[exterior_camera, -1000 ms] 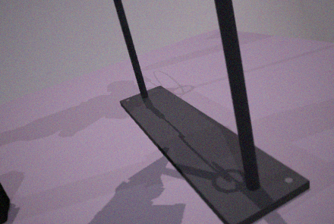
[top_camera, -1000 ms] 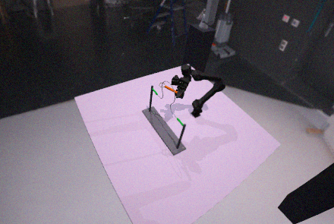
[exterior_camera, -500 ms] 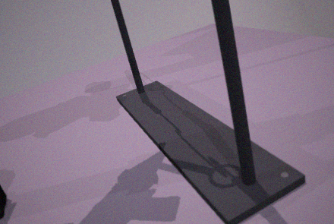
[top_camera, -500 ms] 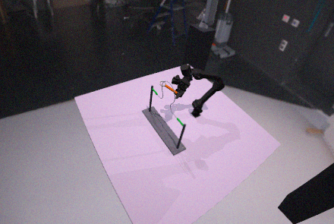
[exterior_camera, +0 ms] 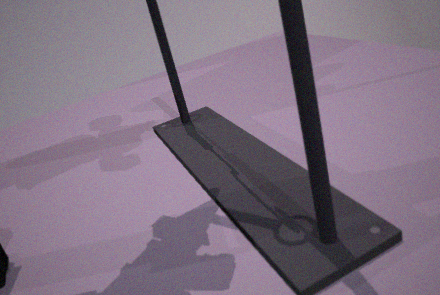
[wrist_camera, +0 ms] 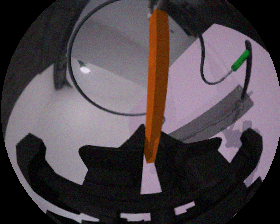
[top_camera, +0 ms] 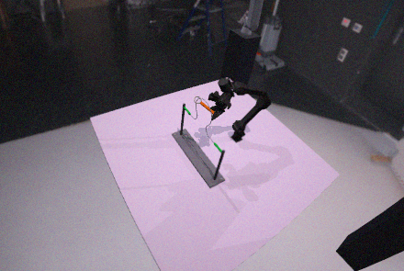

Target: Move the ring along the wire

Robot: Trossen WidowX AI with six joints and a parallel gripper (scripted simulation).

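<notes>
From the wrist view, nearest the lens, the gripper [wrist_camera: 151,171] is clenched on the lower end of the orange handle [wrist_camera: 156,78]. The handle's long axis runs straight away from the gripper, and at its far tip the ring [wrist_camera: 109,56] stands out to the left as a thin dark hoop. Beyond and to the right, a green sleeve [wrist_camera: 239,62] and a loop of the grey wire [wrist_camera: 209,72] sit well apart from the ring in this view. Whether the wire passes through the ring cannot be told here.

In the top view the ring [top_camera: 198,100] is held aloft above the pink table [top_camera: 138,168], between the two posts but closer to the far post [top_camera: 183,119] with its green part [top_camera: 187,110]. The handle [top_camera: 207,107] slopes from the ring down and right into the gripper [top_camera: 216,109]. The near post [top_camera: 218,164] and its green part [top_camera: 218,147] lie lower in the frame, toward the camera, with the thin wire [top_camera: 208,127] dropping between them.

The coming move seems to turn on this: if the near green part is the goal, it lies sideways to the handle's axis, so the ring should be carried broadside along the wire's curve, hoop kept centred on it. The grey base plate [exterior_camera: 280,193] shows the ring's shadow beside the near post [exterior_camera: 302,93].
</notes>
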